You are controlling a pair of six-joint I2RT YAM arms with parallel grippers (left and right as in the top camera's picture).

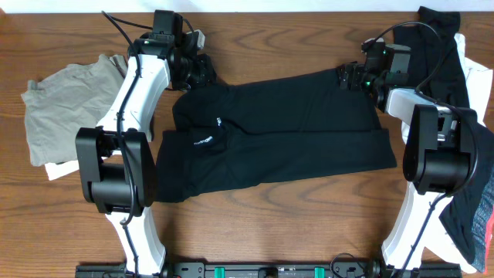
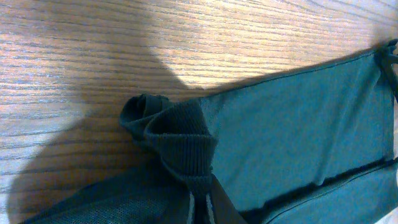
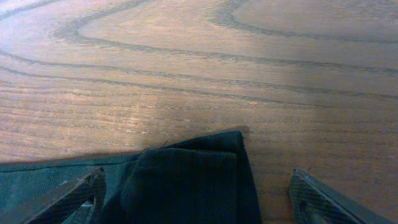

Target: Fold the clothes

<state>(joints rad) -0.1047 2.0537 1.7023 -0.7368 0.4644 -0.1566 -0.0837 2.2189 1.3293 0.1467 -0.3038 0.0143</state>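
A black T-shirt (image 1: 278, 127) with a small white logo (image 1: 204, 140) lies across the middle of the table, folded lengthwise. My left gripper (image 1: 202, 73) is at its upper left corner. In the left wrist view that gripper (image 2: 200, 208) is shut on a bunched bit of the shirt's edge. My right gripper (image 1: 347, 77) hovers at the shirt's upper right corner. In the right wrist view it (image 3: 196, 199) stands open, and the shirt's folded corner (image 3: 186, 180) lies flat between its wide-apart fingers (image 3: 74, 193).
An olive-grey garment (image 1: 65, 104) lies at the left edge with a white piece (image 1: 58, 170) under it. A pile of black (image 1: 440, 31), white (image 1: 475, 85) and dark patterned (image 1: 475, 216) clothes sits at the right. Bare wood (image 1: 270, 224) shows in front of the shirt.
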